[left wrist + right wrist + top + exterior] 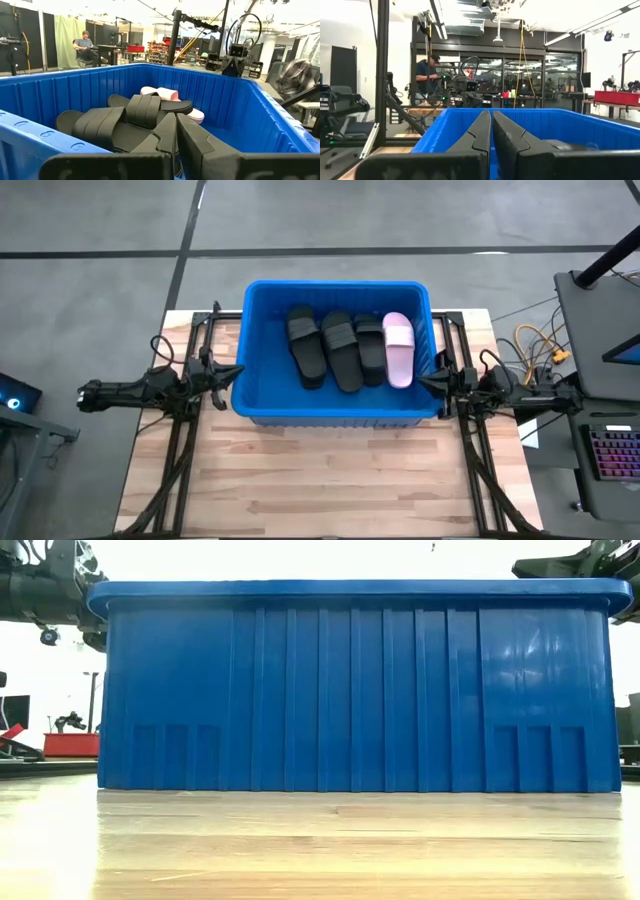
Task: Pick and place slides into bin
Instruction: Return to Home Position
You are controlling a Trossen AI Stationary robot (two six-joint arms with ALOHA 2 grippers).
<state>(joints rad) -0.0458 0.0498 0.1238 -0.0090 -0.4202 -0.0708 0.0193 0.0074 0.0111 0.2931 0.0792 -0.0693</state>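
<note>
- The left claw (pixel 232 372) sits at one short end of the bin (pixel 335 418), its tip right at the rim. The right claw (pixel 430 380) sits at the opposite end, also at the rim, so the bin lies between the two claws.
- Both claws are closed, fingers almost pressed together, and neither has hold of anything.
- Three black slides (pixel 340 352) lie side by side on the bin floor, just ahead of the left claw. One pink slide (pixel 398 348) lies beyond them, nearest the right claw.
- Every slide that shows is inside the bin, so the loading looks finished. The step in hand seems to be sending both arms to their rest pose.
- That move needs no gripping. Each claw should rise clear of the rim and draw away from the bin along the wooden table (pixel 330 480) without nudging the wall.
- Only the high view shows all four slides and both claws at once.
- The low view shows just the bin's ribbed outer wall and hides its contents.
- The left wrist view shows the black straps overlapping, the pink slide behind them, and a seated person (pixel 84 44) far off.
- The right wrist view sees mostly the rim and a standing person (pixel 427 74).
</note>
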